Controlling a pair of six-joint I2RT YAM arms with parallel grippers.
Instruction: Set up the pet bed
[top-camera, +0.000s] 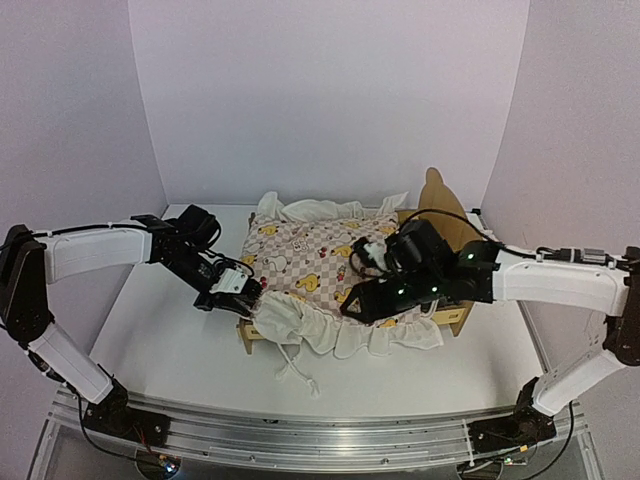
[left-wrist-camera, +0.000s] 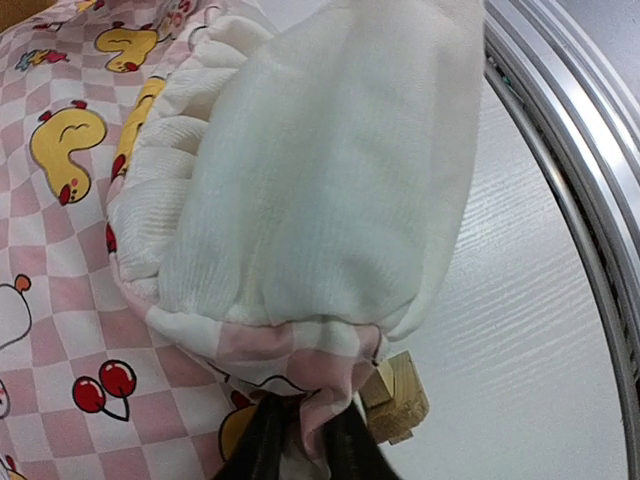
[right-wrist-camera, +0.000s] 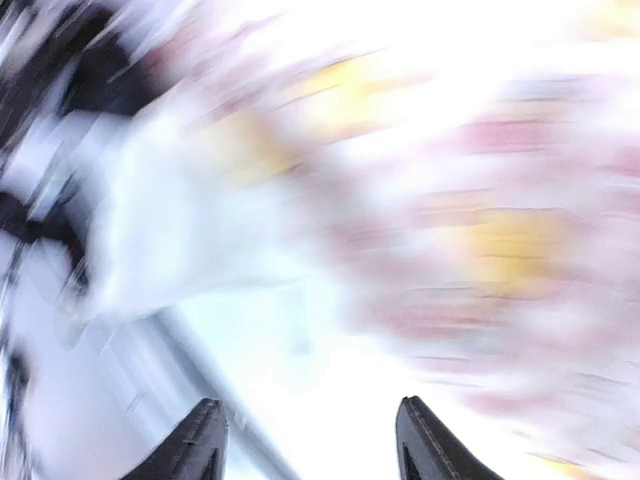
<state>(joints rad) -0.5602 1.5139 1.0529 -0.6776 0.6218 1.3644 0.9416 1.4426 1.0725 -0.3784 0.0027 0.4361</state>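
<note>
The pet bed (top-camera: 455, 322) is a light-wood frame in the middle of the table, its ear-shaped headboard (top-camera: 437, 203) at the back right. A pink checked duck quilt (top-camera: 310, 255) with a cream ruffle covers it. My left gripper (top-camera: 250, 298) is at the quilt's front-left corner. In the left wrist view its dark fingers (left-wrist-camera: 262, 440) pinch a fold of the quilt (left-wrist-camera: 90, 300), beside a wooden bed corner (left-wrist-camera: 400, 395). My right gripper (top-camera: 352, 303) hovers over the quilt's front edge. The right wrist view is blurred, and that gripper (right-wrist-camera: 315, 445) stands open with nothing in it.
White cords (top-camera: 295, 365) trail from the quilt onto the table in front of the bed. An aluminium rail (top-camera: 300, 435) runs along the near table edge and also shows as a rail (left-wrist-camera: 560, 150) in the left wrist view. Lilac walls enclose the back and sides.
</note>
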